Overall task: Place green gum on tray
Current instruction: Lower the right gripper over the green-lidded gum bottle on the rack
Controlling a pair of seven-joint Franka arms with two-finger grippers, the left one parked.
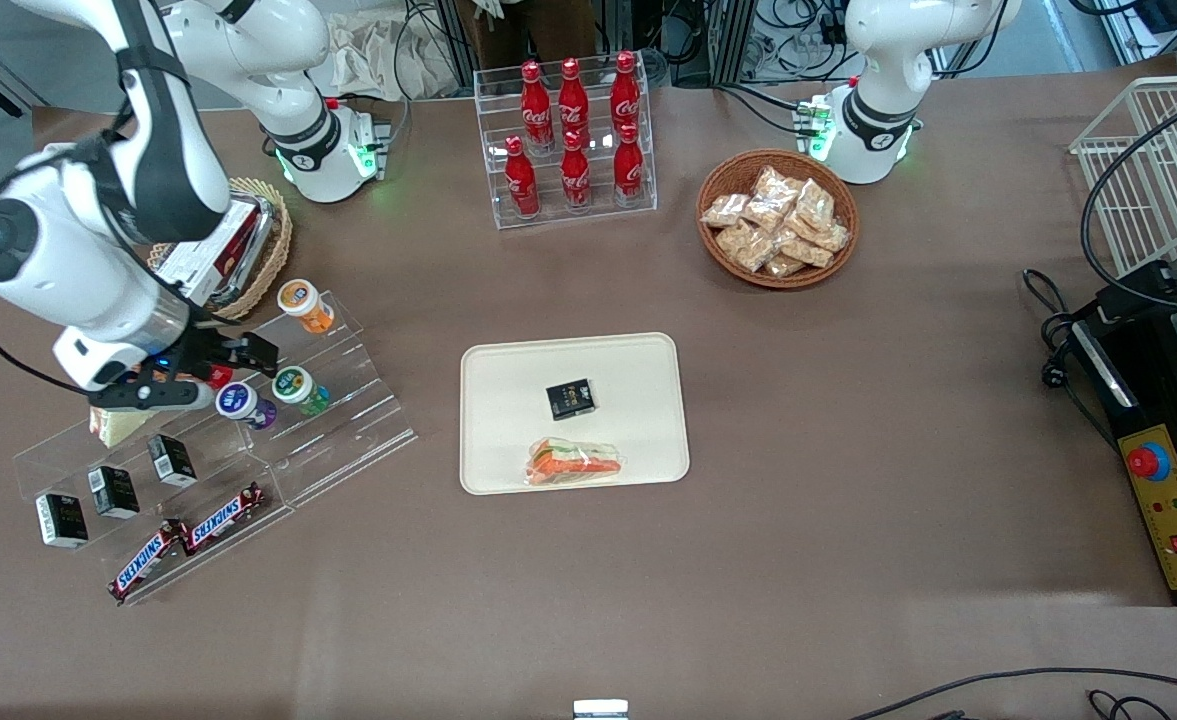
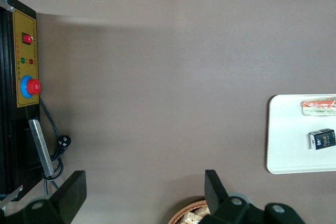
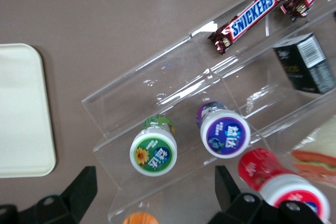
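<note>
Green gum (image 3: 153,152) stands lid-up on a step of the clear tiered rack (image 1: 348,400), not yet gripped. Your gripper (image 3: 152,195) hovers above that rack with its fingers spread wide, the gum showing roughly between them and lower down.

Risks, working outward from the claw:
- Purple-lidded bottle (image 3: 225,130) stands just beside the gum on the same step; a red-lidded one (image 3: 283,184) is near it too. Drift toward them and a finger lands on a neighbour's lid, tips it, or pinches the wrong bottle.
- Orange-lidded bottle (image 1: 305,305) sits a step higher on the rack; watch it on the descent.
- Rack steps are smooth and sloped in tiers; a knocked bottle would likely roll down toward the Snickers bars (image 1: 188,538).
- Tray (image 1: 493,470), well apart from the rack, already carries a small black box (image 1: 570,398) and a wrapped sandwich (image 1: 574,463); set down on bare tray.
</note>
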